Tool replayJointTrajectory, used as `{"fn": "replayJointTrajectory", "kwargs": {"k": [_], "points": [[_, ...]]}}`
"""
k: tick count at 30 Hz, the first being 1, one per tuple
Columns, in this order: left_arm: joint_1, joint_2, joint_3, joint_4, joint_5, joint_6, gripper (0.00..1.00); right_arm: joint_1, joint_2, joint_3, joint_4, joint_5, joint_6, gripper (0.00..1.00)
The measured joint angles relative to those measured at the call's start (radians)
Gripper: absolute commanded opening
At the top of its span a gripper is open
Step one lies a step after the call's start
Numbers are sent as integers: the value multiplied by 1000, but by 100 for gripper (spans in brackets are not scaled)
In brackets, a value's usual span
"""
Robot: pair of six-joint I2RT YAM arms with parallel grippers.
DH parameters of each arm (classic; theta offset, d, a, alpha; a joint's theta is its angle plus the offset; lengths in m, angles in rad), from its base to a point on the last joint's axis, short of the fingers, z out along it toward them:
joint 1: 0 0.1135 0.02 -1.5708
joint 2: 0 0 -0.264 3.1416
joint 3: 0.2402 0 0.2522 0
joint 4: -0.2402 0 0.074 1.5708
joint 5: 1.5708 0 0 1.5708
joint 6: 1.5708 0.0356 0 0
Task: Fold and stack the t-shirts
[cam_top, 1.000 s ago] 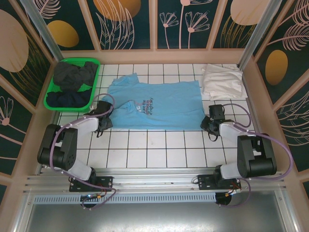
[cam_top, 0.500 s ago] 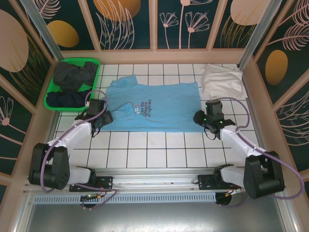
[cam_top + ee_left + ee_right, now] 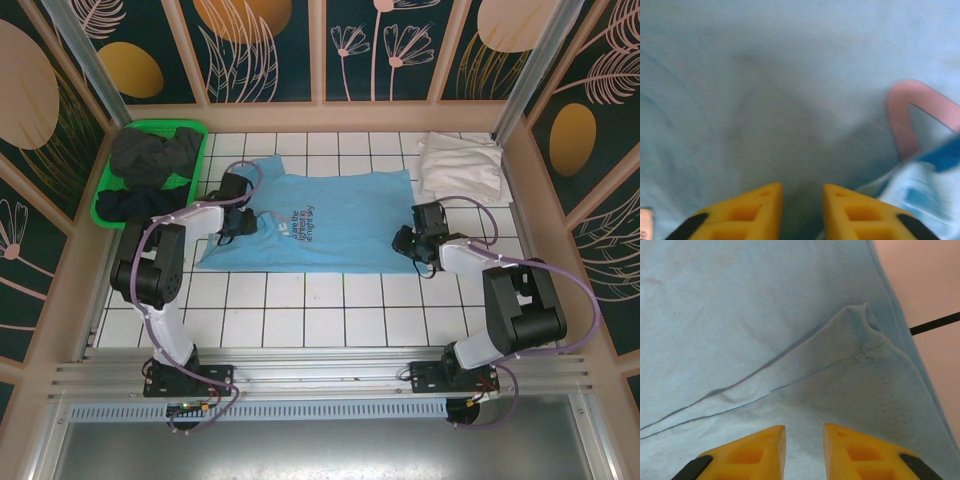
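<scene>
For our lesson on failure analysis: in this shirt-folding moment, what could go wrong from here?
1. The blue shirt has a turned-over hem corner just ahead of the right gripper; a pinch there may catch uneven layers and skew the fold.
2. The white shirt lies close to the blue one's far corner; a drag could disturb it.

One sky-blue t-shirt point(image 3: 330, 225), one white t-shirt point(image 3: 458, 168) and one green basket point(image 3: 160, 125) are counted, with at least two dark shirts point(image 3: 150, 155)
</scene>
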Motion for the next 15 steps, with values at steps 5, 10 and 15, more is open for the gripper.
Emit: {"fn": "replayJointTrajectory", "kwargs": {"k": [5,10,15], "points": [[-123,-82,-51,-1,-40,-40,30,-7,1,-21,19,0,0,27],[-198,-171,-136,1,-68,-86,53,-18,36,-38,34,-10,-1,27],[-207,-212,-193,-13,-121,-119,77,-21,55,-38,75,-18,-4,27]]}}
